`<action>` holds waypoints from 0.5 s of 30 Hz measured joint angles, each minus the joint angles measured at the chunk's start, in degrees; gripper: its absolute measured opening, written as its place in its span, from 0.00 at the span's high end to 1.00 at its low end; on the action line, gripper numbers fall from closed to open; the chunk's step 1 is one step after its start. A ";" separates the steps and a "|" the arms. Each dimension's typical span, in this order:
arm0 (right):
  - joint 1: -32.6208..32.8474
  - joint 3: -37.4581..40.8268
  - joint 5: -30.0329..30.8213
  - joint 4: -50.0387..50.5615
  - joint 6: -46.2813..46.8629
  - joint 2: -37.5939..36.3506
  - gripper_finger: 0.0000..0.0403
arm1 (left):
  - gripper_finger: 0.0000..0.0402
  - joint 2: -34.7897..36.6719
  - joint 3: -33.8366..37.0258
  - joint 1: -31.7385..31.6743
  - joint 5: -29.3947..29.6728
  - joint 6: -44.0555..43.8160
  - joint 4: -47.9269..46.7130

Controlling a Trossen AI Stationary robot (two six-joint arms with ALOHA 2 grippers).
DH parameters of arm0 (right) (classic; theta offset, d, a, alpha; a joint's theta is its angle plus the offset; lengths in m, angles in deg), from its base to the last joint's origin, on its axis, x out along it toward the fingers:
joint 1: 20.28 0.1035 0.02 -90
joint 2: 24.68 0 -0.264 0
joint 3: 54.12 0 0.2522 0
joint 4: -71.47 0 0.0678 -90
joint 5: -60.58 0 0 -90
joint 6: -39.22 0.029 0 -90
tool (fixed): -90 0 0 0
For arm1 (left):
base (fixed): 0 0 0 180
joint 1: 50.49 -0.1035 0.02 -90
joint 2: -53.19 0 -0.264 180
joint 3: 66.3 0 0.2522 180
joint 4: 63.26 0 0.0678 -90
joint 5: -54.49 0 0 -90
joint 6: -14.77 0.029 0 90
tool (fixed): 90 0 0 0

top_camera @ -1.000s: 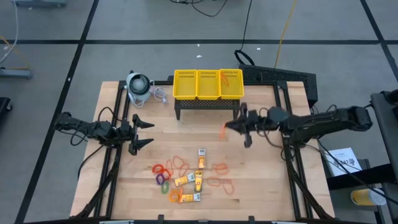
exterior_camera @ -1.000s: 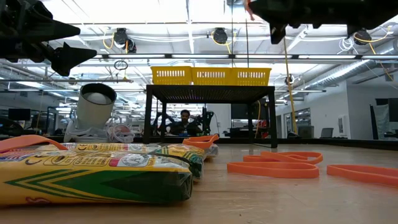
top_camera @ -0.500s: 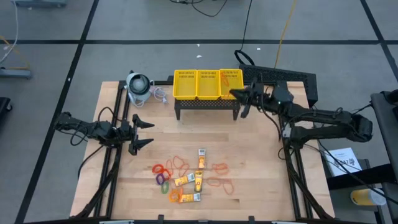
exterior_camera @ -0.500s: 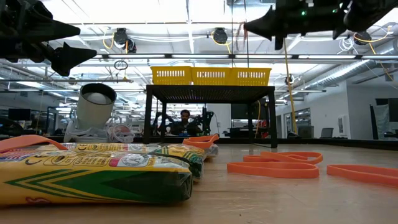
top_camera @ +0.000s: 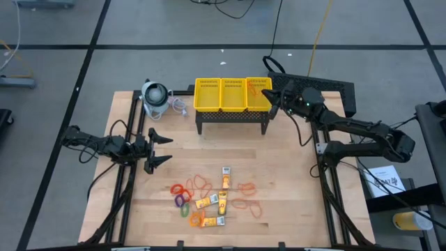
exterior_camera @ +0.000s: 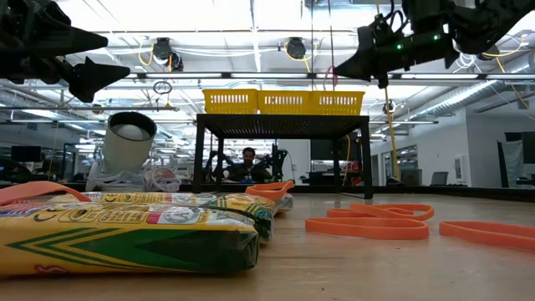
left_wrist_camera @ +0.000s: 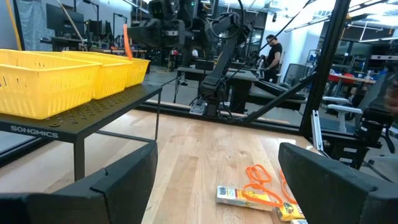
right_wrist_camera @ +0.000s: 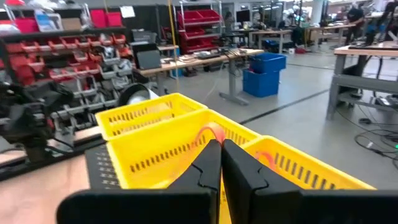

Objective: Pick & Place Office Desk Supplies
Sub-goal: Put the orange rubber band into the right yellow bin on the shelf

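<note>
We are at the drop: the basket (top_camera: pixel 233 95) sits at twelve o'clock, our right gripper (top_camera: pixel 271 103) over its three-o'clock bin, pinching a rubber band (right_wrist_camera: pixel 208 132). We judge release comes next. Left gripper (top_camera: pixel 159 149) waits wide at nine; remaining supplies (top_camera: pixel 216 196) lie at six.

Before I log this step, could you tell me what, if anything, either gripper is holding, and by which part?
The right gripper pinches an orange rubber band by one side of its loop, above the yellow basket. The left gripper holds nothing.
</note>
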 joint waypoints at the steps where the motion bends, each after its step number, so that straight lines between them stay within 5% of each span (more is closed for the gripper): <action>1: -0.19 0.00 0.02 0.01 -0.21 0.33 1.00 | 0.15 0.00 0.00 0.00 0.00 0.00 0.00; 7: -0.27 0.00 0.98 0.48 -1.84 1.65 0.95 | 0.15 0.00 0.00 0.00 0.00 0.00 0.00; 15: -0.27 0.01 1.00 3.20 -0.98 1.73 0.68 | 0.15 0.02 0.00 0.00 0.00 0.00 -0.01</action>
